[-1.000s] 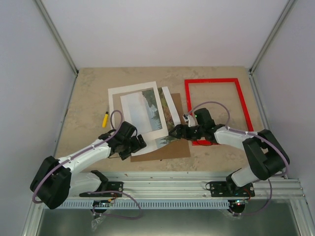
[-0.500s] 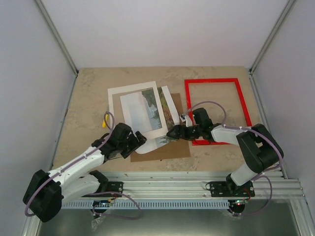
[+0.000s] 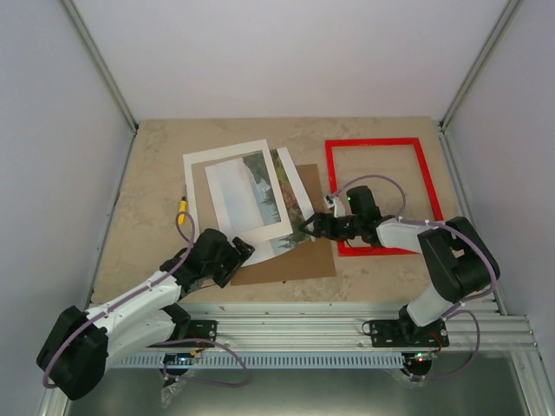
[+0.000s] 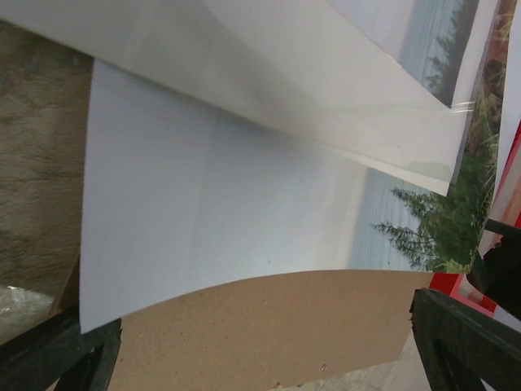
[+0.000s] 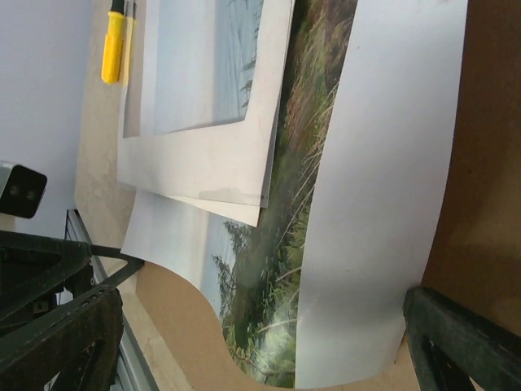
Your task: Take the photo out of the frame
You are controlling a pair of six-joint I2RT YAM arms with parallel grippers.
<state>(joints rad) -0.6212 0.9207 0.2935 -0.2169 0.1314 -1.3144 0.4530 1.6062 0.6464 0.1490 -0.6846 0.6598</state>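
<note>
Photo (image 3: 260,191) lies flat on brown fibreboard backing (image 3: 299,260), partly under a white card mat (image 3: 225,155), just left of the empty red frame (image 3: 373,143). Glossy print; its near corner curls up.
Left gripper (image 3: 236,254): spread wide, nothing held, at the curled corner.
Right gripper (image 3: 310,227): spread wide, nothing held, at the print's right white border.
Yellow marker (image 3: 183,211) lies left of the mat.
</note>
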